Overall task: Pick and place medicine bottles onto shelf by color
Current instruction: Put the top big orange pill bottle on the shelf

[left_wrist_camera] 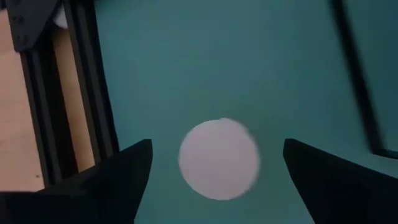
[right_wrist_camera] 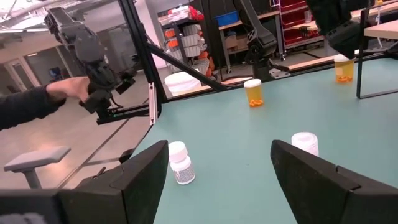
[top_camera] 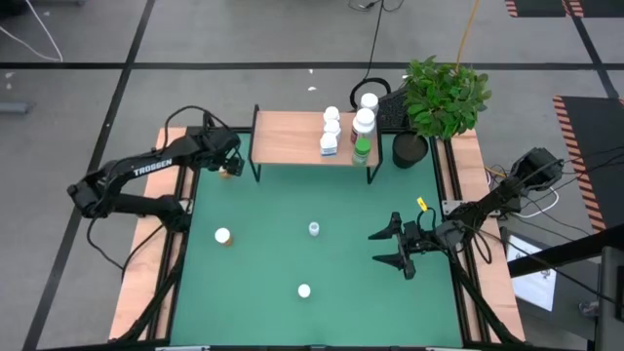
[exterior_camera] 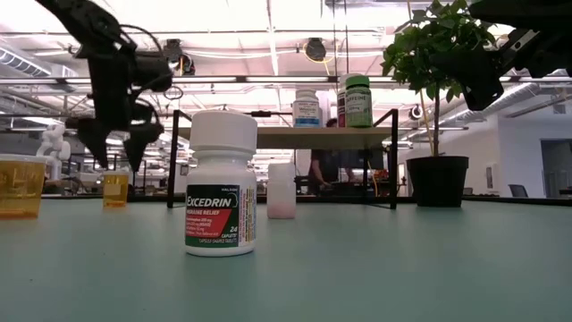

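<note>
An orange medicine bottle [exterior_camera: 116, 189] with a white cap [left_wrist_camera: 219, 158] stands on the green mat just left of the shelf [top_camera: 292, 136]. My left gripper [exterior_camera: 112, 150] hangs open right above it, pointing steeply down, one finger on either side of the cap and clear of it. The light-wood shelf carries several bottles [top_camera: 349, 129] at its right end. Loose on the mat stand another orange bottle [top_camera: 223, 235], a small white one [top_camera: 314, 228] and an Excedrin bottle [exterior_camera: 221, 183]. My right gripper [top_camera: 374, 248] waits open and level at the mat's right side.
A potted plant [top_camera: 441, 97] stands at the shelf's right end. Black frame rails and wooden strips [top_camera: 174, 244] border the mat. A person's hand [right_wrist_camera: 65, 88] shows beyond the table in the right wrist view.
</note>
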`<state>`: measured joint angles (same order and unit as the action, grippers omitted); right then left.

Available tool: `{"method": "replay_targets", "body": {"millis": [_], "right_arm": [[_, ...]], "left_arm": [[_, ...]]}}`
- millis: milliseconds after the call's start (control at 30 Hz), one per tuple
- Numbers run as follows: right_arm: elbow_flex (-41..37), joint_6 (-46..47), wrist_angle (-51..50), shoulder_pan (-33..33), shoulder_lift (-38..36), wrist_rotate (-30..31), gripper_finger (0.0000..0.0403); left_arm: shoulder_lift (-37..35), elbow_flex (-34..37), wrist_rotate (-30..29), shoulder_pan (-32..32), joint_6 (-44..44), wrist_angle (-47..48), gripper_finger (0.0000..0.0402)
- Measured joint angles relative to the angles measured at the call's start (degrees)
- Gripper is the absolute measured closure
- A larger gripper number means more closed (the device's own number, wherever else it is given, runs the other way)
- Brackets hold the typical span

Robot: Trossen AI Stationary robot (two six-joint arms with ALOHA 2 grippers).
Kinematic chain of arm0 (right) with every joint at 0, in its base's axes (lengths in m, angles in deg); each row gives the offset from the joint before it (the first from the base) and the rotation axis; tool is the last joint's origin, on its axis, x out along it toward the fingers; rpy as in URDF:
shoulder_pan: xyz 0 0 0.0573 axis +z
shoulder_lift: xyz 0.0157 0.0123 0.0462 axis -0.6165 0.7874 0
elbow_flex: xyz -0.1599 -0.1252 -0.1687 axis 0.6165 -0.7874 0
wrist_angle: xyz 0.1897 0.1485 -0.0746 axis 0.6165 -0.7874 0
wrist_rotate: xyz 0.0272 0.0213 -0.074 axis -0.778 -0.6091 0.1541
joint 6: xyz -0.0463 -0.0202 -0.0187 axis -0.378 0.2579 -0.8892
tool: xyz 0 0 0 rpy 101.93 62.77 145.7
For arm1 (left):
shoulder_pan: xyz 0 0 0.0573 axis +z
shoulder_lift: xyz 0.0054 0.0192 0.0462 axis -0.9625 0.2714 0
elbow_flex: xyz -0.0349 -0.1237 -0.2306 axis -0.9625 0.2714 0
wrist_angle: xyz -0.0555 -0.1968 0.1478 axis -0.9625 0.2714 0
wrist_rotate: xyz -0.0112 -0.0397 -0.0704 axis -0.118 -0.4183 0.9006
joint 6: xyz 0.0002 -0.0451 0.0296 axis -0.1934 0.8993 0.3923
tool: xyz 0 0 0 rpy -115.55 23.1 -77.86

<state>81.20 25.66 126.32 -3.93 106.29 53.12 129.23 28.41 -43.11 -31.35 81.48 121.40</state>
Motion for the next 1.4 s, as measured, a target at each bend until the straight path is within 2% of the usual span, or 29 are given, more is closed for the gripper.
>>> {"method": "replay_targets", "body": {"millis": [267,667,867,1033,1167,1300,1400], "right_arm": [[0.00,-0.13,-0.01,-0.02,0.00,0.22,0.0126],[0.00,0.04,0.01,-0.04,0.00,1.46,0.0126],[0.00,-0.10,-0.01,-0.04,0.00,1.45,0.0126],[0.00,-0.13,-0.06,-0.04,0.00,1.46,0.0126],[0.01,-0.15,-0.03,-0.04,0.00,1.49,0.0126],[0.00,-0.70,-0.24,-0.04,0.00,1.49,0.0126],[0.00,-0.69,-0.62,-0.04,0.00,1.51,0.0126]], "left_arm": [[0.04,6.10,1.32,3.18,-2.44,-5.42,0.0080],[0.02,6.16,2.78,3.21,-4.31,-8.41,0.0183],[-0.04,5.46,4.44,3.21,-4.15,-6.25,0.0196],[-0.02,-0.05,5.68,1.93,-5.39,3.77,0.0178],[-0.02,-6.26,5.66,-0.70,-4.71,12.14,0.0189],[-0.02,-13.23,5.66,-4.31,-4.00,16.84,0.0197],[-0.02,-19.57,5.64,-6.53,-2.82,19.72,0.0185]]}}
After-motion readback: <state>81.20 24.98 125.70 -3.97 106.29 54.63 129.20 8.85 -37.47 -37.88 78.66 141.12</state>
